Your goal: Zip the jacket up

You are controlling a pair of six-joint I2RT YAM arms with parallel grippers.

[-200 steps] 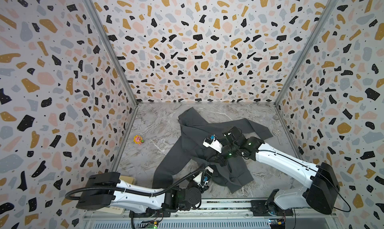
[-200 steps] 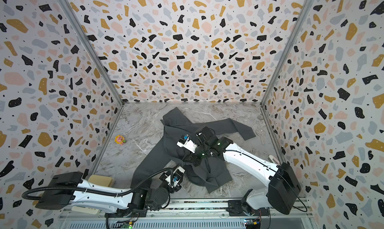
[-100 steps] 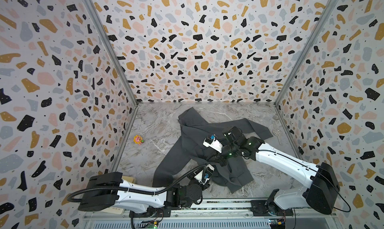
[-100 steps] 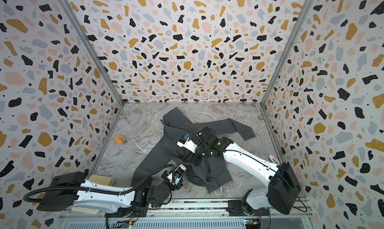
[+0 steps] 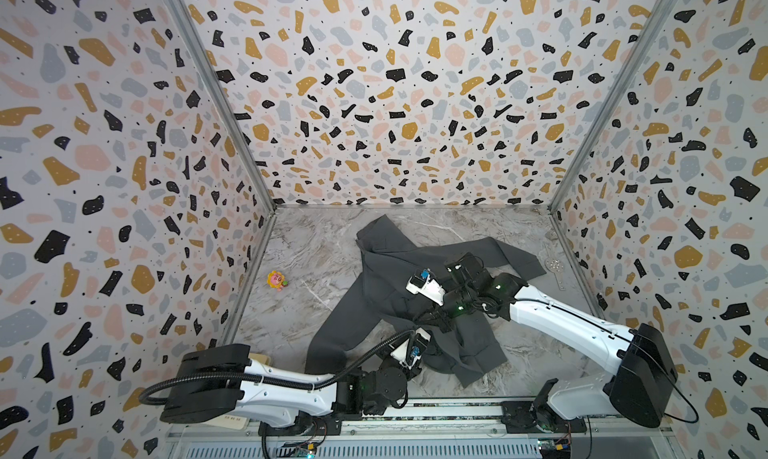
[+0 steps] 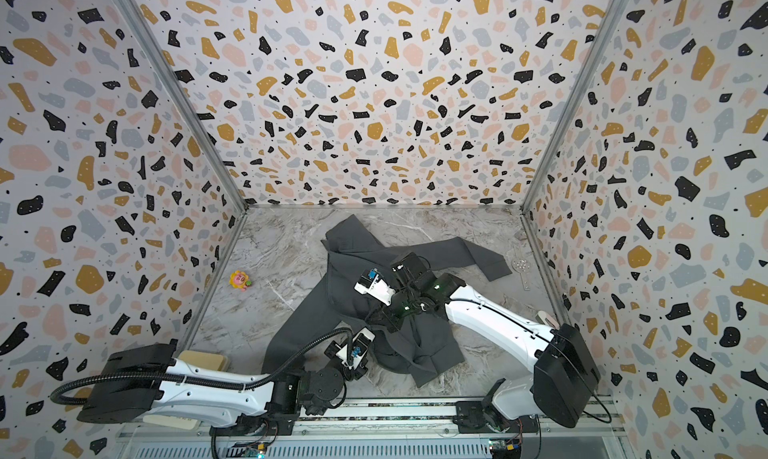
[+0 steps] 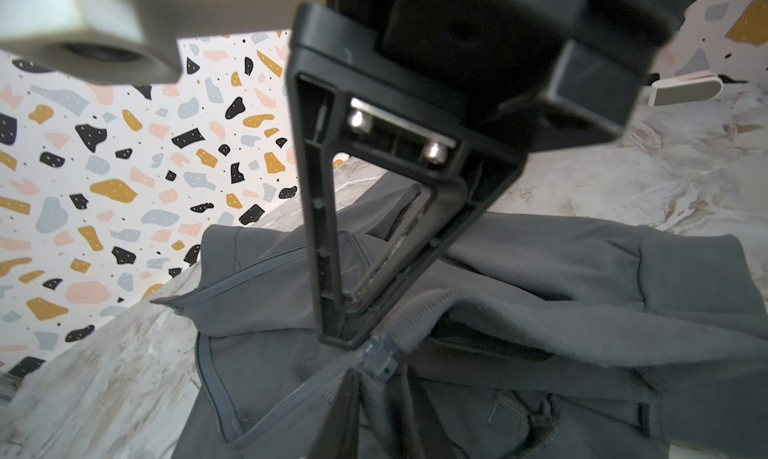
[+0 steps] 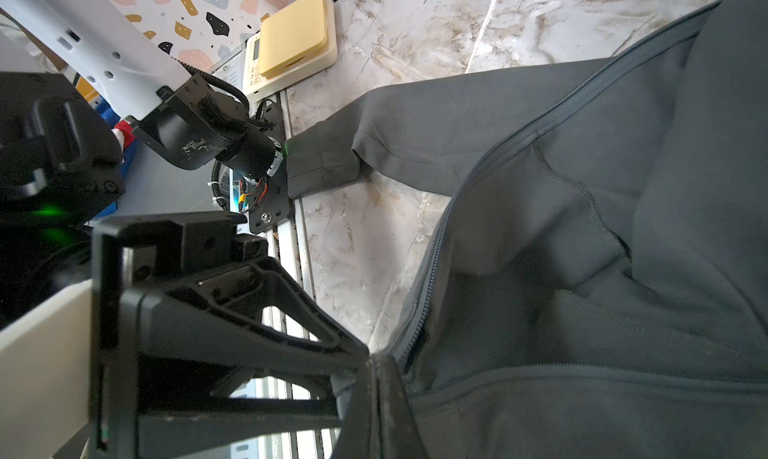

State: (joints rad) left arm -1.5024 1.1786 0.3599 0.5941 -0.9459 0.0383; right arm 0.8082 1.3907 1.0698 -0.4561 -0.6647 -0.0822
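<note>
On the left of the marble table (image 5: 316, 245) lies a small pink and yellow toy (image 5: 277, 280), well apart from the rest. The jacket (image 5: 386, 270) is spread over the middle of the table in both top views, collar toward the back wall, one sleeve running to the front left and the other to the right. At its near hem the left gripper (image 7: 353, 359) has its jaws almost together at the zipper slider (image 7: 377, 358); whether they pinch it cannot be told. Just beyond, the right gripper (image 8: 372, 365) is closed tight on the jacket's zipper edge. A small clear piece (image 5: 553, 265) lies by the right wall.
</note>
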